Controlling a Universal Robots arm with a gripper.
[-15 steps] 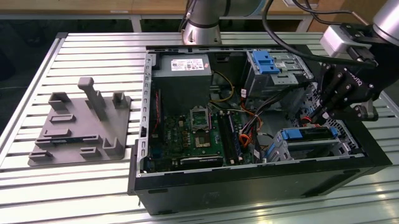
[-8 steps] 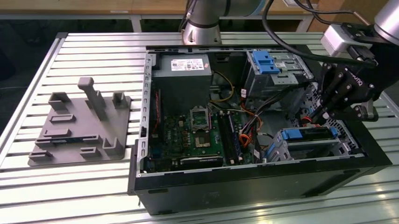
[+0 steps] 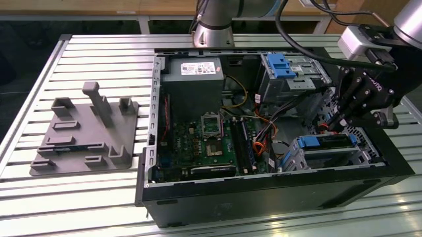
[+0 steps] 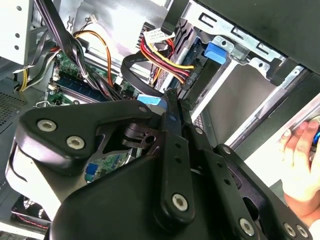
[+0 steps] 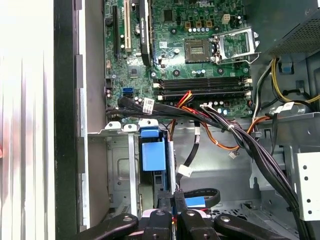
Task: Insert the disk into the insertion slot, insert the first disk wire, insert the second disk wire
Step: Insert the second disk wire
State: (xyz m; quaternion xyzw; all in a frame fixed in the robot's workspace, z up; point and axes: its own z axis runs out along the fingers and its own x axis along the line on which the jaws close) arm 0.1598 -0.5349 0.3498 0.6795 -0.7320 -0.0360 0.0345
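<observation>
First wrist view puts our gripper (image 5: pixel 170 220) nearest the lens, its two black fingers pressed together with no gap that we can see, so we read it as closed; whether a cable end is pinched between the tips we cannot tell. Just past the fingertips lies the disk (image 5: pixel 153 156), already seated in the slot (image 5: pixel 120 170), the low silver cage against the case wall. Its blue carrier runs lengthwise straight away from the gripper toward the circuit board (image 5: pixel 200 60), so the disk's long axis and the line of the closed fingers nearly coincide. A black cable with a small white plug (image 5: pixel 184 171) hangs loose beside the carrier, and a thick bundle of black, red and orange wires (image 5: pixel 230 130) crosses above the slot's far edge.

From the exterior view we see the same order: gripper (image 3: pixel 343 113) dipped inside the open computer case (image 3: pixel 264 197) near its right wall, the disk (image 3: pixel 326 142) just below and in front of it in the slot (image 3: pixel 329 155), and the taller cage with its blue latch (image 3: pixel 280 64) well beyond. A grey fixture (image 3: pixel 86 133) sits on the slatted table (image 3: pixel 39 197) at the exterior view's left. In the second wrist view, a person's hand (image 4: pixel 300 160) rests outside the case.
</observation>
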